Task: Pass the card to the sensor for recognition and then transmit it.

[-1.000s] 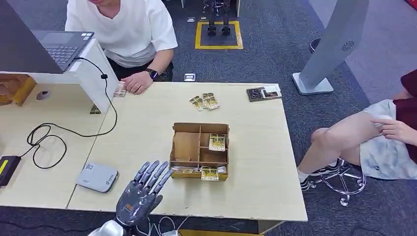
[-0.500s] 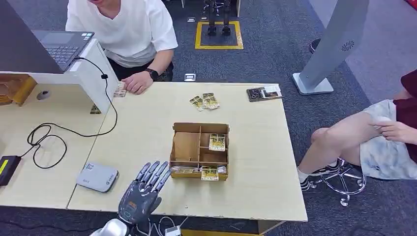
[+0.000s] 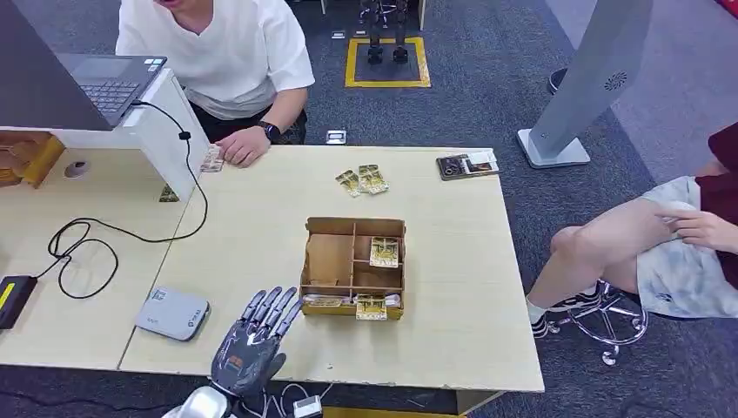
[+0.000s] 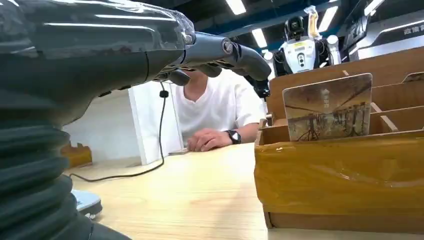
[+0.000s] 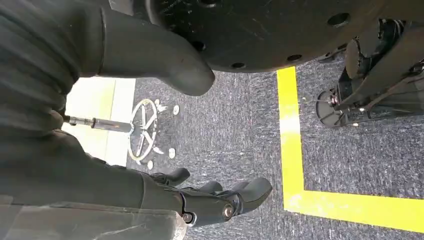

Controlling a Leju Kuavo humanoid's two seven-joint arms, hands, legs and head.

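Note:
My left hand (image 3: 252,340) hovers over the table's front edge with its fingers spread and nothing in it. It is between the grey sensor pad (image 3: 172,313) on its left and the wooden divided box (image 3: 332,258) on its right. Cards stand in the box's front slot (image 3: 372,305), and one lies in a back compartment (image 3: 384,252). In the left wrist view the dark fingers (image 4: 225,50) reach toward the box (image 4: 340,175), where an upright card (image 4: 327,106) shows. My right hand (image 5: 200,200) hangs over the carpet, holding nothing.
A person in white sits at the far side, hand (image 3: 244,144) on the table by a laptop (image 3: 104,83) on a white stand. Loose cards (image 3: 363,180) and a dark card holder (image 3: 467,165) lie further back. A black cable (image 3: 83,239) loops left. Another person sits at the right (image 3: 661,244).
My left hand has drawn back a little toward the table's front edge, still spread and empty. Nothing on the table has moved.

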